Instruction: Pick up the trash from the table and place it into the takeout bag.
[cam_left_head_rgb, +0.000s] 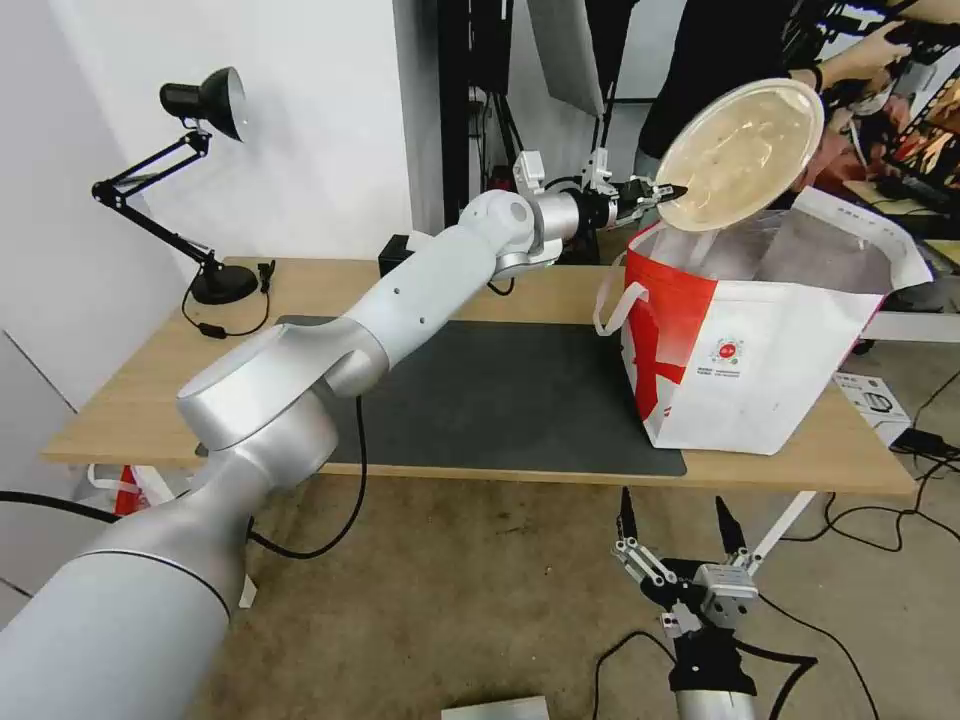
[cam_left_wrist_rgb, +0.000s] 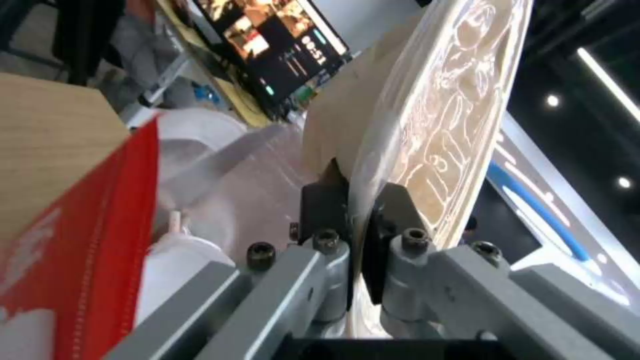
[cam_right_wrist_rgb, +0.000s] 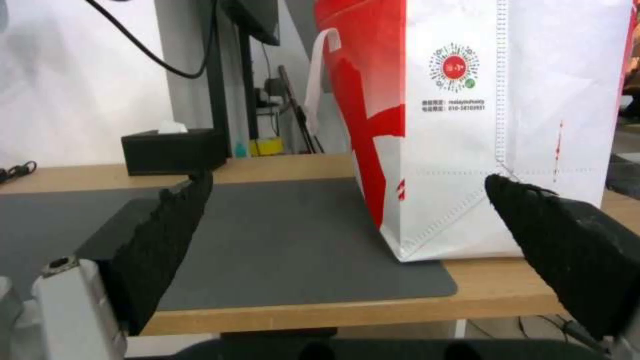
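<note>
The beige pulp bowl (cam_left_head_rgb: 740, 150) hangs tilted on edge just above the open mouth of the takeout bag (cam_left_head_rgb: 760, 360), which stands on the right end of the table (cam_left_head_rgb: 130, 400). My left gripper (cam_left_head_rgb: 672, 190) reaches across the table and is shut on the bowl's rim. The left wrist view shows the black fingertips (cam_left_wrist_rgb: 400, 205) pinching the rim of the bowl (cam_left_wrist_rgb: 453, 125), with the red wall of the bag (cam_left_wrist_rgb: 100, 225) and its foil lining below. My right gripper (cam_left_head_rgb: 672, 505) waits open, low in front of the table edge, facing the bag (cam_right_wrist_rgb: 467, 125).
A dark grey mat (cam_left_head_rgb: 520, 400) covers the table's middle. A black desk lamp (cam_left_head_rgb: 200, 180) stands at the back left, and a black tissue box (cam_right_wrist_rgb: 170, 150) sits at the back edge. Cables lie on the floor around the table legs.
</note>
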